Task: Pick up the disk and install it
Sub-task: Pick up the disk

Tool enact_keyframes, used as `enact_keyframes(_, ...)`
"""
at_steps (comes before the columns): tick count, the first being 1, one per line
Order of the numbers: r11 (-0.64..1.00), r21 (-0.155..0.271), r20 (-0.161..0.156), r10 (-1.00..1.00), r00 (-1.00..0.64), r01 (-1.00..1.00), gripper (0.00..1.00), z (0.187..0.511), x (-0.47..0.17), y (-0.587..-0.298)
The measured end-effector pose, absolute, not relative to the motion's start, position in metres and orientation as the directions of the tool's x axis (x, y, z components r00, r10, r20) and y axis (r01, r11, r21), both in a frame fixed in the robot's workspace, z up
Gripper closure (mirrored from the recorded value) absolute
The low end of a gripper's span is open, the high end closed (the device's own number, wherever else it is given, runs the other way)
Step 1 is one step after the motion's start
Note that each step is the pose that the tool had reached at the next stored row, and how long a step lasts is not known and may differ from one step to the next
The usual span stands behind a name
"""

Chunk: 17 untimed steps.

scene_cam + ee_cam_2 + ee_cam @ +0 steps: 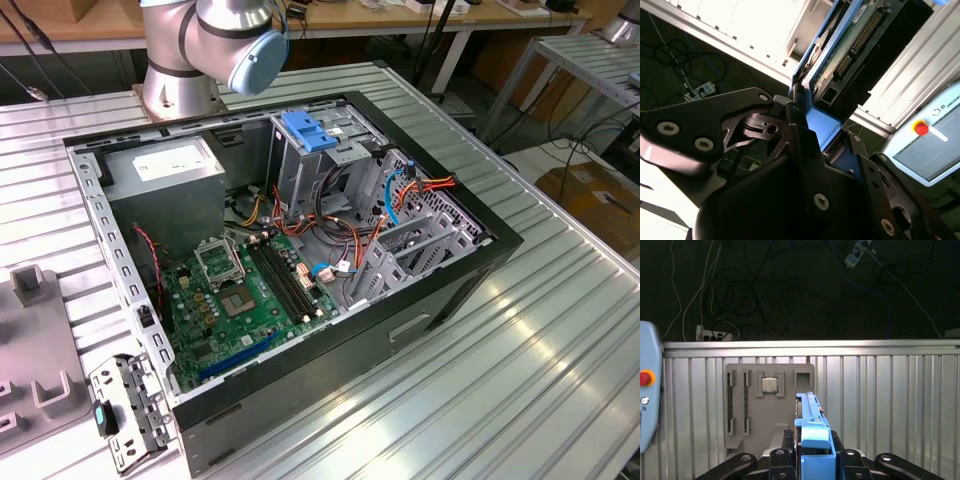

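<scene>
In both wrist views my gripper (pixel 812 452) is shut on the disk (pixel 811 425), its black fingers (pixel 785 447) pressing on either side of the blue plastic bracket (pixel 821 125). The disk stands edge-on between them. In the second wrist view its green circuit-board face (pixel 850 42) points away from the fingers. The disk is held up in the air above the ribbed metal table (pixel 880 400). In the exterior view the open computer case (pixel 420 310) lies on the table, with the metal drive cage (pixel 310 150) and its blue top near the back.
Inside the case are a grey power-supply box (pixel 165 165), the green motherboard (pixel 250 290) and loose cables (pixel 400 190). The arm's base (pixel 190 60) stands behind the case. A grey fixture plate (pixel 770 410) holds a chip and sticks. A pendant with a red button (pixel 921 128) sits nearby.
</scene>
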<state>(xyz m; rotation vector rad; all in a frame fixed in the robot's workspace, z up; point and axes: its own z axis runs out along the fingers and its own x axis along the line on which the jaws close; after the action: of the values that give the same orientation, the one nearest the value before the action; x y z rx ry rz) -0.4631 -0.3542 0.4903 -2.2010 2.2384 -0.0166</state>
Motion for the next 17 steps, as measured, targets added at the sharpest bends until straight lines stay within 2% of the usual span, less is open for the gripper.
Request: enact_keyframes(17,0.017,-0.007,0.006,-1.000,-0.017,-1.000,0.63,0.490,-0.448,-0.354)
